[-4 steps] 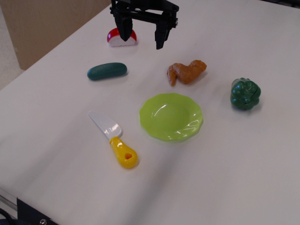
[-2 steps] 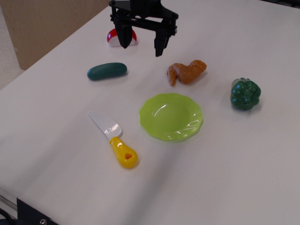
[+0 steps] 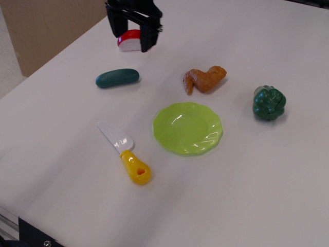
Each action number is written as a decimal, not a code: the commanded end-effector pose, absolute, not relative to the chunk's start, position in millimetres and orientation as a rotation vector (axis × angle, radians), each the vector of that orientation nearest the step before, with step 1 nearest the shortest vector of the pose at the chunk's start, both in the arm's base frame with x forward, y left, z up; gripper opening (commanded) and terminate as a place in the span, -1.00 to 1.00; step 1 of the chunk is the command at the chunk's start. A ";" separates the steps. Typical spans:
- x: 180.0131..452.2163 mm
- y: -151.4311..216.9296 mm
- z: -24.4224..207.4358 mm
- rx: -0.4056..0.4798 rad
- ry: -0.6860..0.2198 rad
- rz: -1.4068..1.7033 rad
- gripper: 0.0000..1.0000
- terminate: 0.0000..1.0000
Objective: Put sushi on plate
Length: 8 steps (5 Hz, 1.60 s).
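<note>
The sushi (image 3: pixel 128 42), a red top on a white base, sits on the table at the far left. My gripper (image 3: pixel 130 39) is lowered over it, open, with one black finger (image 3: pixel 115 23) behind and to its left and the other finger (image 3: pixel 147 40) at its right. The fingers straddle the sushi and hide part of it; I cannot tell if they touch it. The lime-green scalloped plate (image 3: pixel 187 128) lies in the middle of the table, well in front and to the right of the gripper, with nothing on it.
A dark green cucumber (image 3: pixel 117 77) lies just in front of the sushi. An orange-brown chicken wing (image 3: pixel 204 78) lies behind the plate. A green pepper (image 3: pixel 268 103) stands at the right. A toy knife with a yellow handle (image 3: pixel 134 168) lies left of the plate.
The gripper has moved left and slightly back, from beside the sushi to straddling it. Its fingers now stand closer together. The sushi and other objects have not moved.
</note>
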<state>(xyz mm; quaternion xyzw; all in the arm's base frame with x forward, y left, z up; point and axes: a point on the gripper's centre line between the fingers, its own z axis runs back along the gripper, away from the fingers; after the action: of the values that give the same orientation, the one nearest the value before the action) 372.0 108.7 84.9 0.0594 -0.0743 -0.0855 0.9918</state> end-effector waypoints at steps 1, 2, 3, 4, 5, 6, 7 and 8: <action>406.0 152.1 113.5 0.188 -0.236 -0.289 1.00 -1.00; 423.8 158.0 106.0 0.125 -0.248 -0.348 1.00 -1.00; 431.5 161.0 94.4 0.115 -0.246 -0.349 1.00 -1.00; 433.2 159.7 91.1 0.130 -0.253 -0.341 1.00 -1.00; 442.4 161.9 80.5 0.118 -0.246 -0.352 1.00 -1.00; 451.5 164.1 71.0 0.091 -0.250 -0.364 1.00 -1.00; 457.9 166.6 62.7 0.090 -0.262 -0.377 1.00 -1.00; 460.4 166.8 65.9 0.168 -0.343 -0.412 1.00 -1.00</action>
<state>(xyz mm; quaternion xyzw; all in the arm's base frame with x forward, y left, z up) 446.2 165.4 14.9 0.0504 -0.1198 -0.1972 0.9717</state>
